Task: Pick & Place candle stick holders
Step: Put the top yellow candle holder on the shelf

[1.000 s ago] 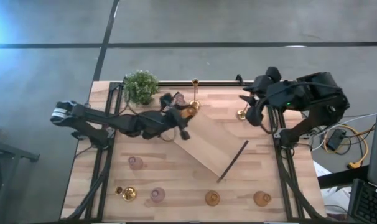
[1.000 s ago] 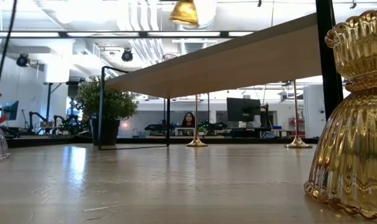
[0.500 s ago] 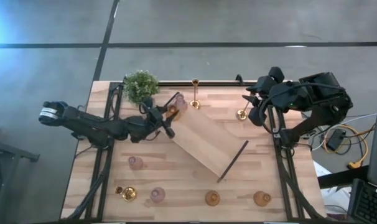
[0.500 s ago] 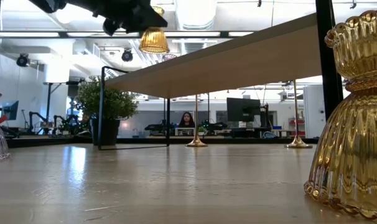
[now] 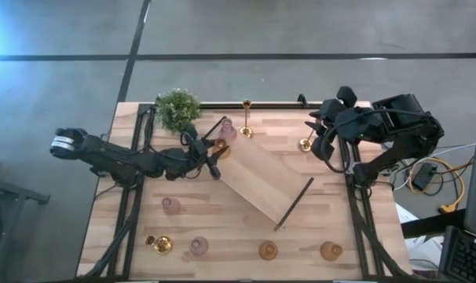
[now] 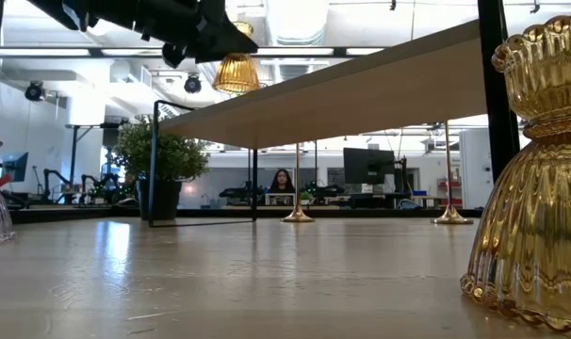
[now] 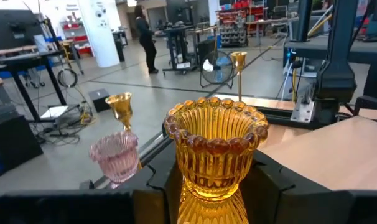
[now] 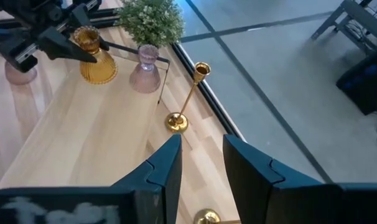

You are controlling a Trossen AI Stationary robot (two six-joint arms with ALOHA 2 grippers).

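My left gripper (image 5: 210, 154) is shut on a squat amber glass holder (image 5: 217, 144) over the far left end of the long light-wood tray (image 5: 261, 181). The holder also shows in the left wrist view (image 7: 216, 146) and the low view (image 6: 236, 71). A pale pink glass holder (image 5: 228, 130) stands on that tray end. A thin gold holder (image 5: 246, 118) stands on its round base at the far edge. My right gripper (image 5: 320, 143) is open, beside a second gold holder (image 5: 305, 144), and touches nothing. My left gripper pinches the amber holder's narrow waist between its two fingers (image 7: 156, 182), coming level from the table's left. The holder stands upright, its cup up. Whether its foot rests on the tray or hangs just above it, I cannot tell.
A green potted plant (image 5: 177, 108) stands at the far left corner. Along the near edge stand pink holders (image 5: 171, 206) (image 5: 199, 246), a gold one (image 5: 161, 244) and amber ones (image 5: 268, 251) (image 5: 330, 251). A black leg frame holds up the tray's near end.
My left gripper has carried the amber holder toward the table's left, along the tray to its far left end, and has lowered it. The holder has stayed upright in the hold. My right arm has kept still.
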